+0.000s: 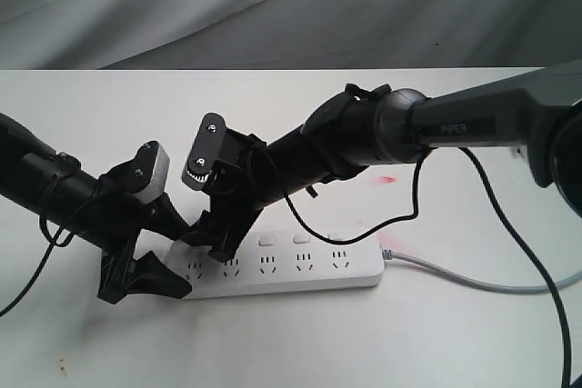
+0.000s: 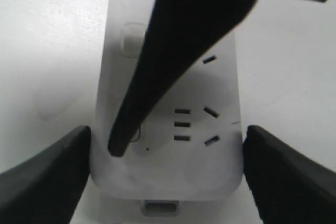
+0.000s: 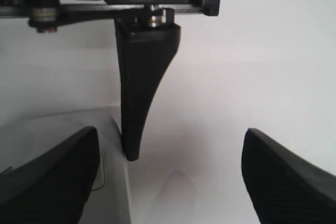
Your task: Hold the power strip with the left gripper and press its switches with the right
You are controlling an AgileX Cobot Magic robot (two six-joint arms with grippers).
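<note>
Black arms trail loose cables [image 1: 416, 190]; the right arm [image 1: 496, 111] reads "PIPER" [image 1: 453, 129] in white; silver-grey blocks [image 1: 153, 170] top the left gripper [image 1: 144, 281] and right gripper [image 1: 224, 244].

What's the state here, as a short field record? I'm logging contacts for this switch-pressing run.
power strip: flat on the white table, grey cord leaving the end away from the left gripper
left gripper: fingers against both long sides of the strip's end
right gripper: open, one finger's tip on the end-most switch
other switches: untouched
</note>
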